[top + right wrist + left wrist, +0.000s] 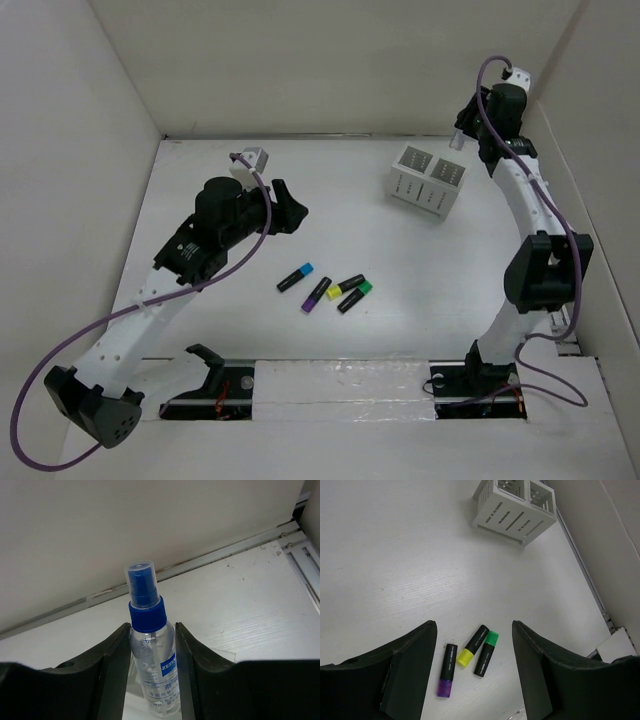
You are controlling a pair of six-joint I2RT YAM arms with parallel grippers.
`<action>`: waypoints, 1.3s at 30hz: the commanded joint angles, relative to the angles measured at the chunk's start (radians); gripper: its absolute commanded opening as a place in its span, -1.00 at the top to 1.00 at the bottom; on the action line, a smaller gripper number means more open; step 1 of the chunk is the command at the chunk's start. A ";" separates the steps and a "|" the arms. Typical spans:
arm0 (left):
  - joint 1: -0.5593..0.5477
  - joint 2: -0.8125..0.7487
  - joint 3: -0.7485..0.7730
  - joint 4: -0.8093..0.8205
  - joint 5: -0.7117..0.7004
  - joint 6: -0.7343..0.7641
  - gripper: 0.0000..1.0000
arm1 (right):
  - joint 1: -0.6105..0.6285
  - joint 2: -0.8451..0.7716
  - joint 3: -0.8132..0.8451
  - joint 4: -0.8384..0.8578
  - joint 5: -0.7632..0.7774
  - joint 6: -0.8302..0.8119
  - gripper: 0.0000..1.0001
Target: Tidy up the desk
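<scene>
The desk (400,250) is a wide white tabletop. At its far right corner my right gripper (152,627) is shut on a clear spray bottle (154,665) with a blue cap, which stands upright with both fingers against its sides. In the top view the bottle (457,140) shows only as a small pale shape below that gripper (466,132). My left gripper (288,212) hovers open over the left middle, nothing between its fingers (415,655). Below it lie purple (446,677), yellow (473,646) and green (486,653) highlighters; a blue one (296,277) lies just left of them.
A white slotted two-compartment holder box (428,180) stands at the back right, also in the left wrist view (515,505). White walls enclose the desk on three sides. A metal rail (200,562) runs along the back wall behind the bottle.
</scene>
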 commanded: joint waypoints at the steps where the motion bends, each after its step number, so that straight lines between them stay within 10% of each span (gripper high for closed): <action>1: -0.003 -0.010 0.054 -0.014 -0.026 -0.010 -0.15 | 0.010 0.087 0.066 0.086 0.086 -0.003 0.84; 23: -0.003 0.006 0.094 -0.088 -0.092 -0.031 -0.16 | 0.073 0.071 -0.305 0.396 0.246 0.002 0.62; 33: -0.003 -0.004 0.079 -0.088 -0.086 -0.013 -0.16 | 0.093 0.025 -0.368 0.379 0.278 0.037 -0.22; 39: -0.003 -0.010 0.071 -0.074 -0.069 0.004 -0.16 | 0.074 -0.045 -0.328 0.311 0.240 0.029 -0.39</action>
